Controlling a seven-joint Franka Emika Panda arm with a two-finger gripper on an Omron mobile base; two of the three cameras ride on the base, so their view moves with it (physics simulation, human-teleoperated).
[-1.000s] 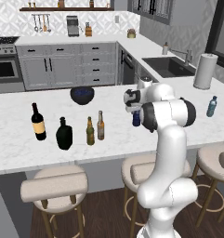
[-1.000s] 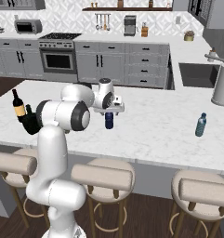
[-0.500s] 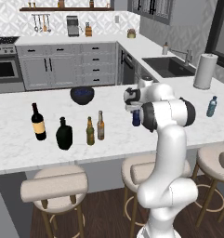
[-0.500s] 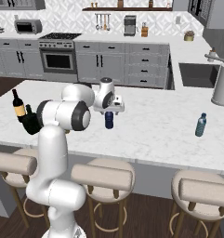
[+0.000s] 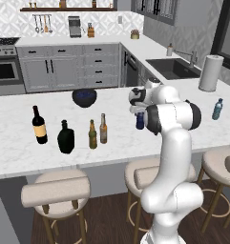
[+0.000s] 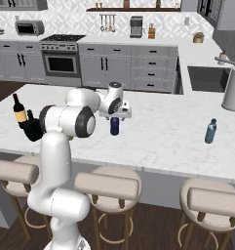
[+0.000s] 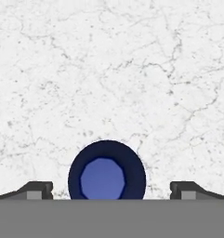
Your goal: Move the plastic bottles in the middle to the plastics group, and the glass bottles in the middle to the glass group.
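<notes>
Hovering directly above the small dark blue bottle [image 7: 107, 170], the gripper [image 6: 115, 112] has its jaws spread wide, one tip on either side of the cap with clear gaps, touching nothing. That bottle stands upright on the marble countertop [image 5: 116, 138], well apart from the pale blue water bottle [image 6: 210, 131] and from the black flask [image 5: 65, 137], two beer bottles and wine bottle [image 5: 38, 125].
</notes>
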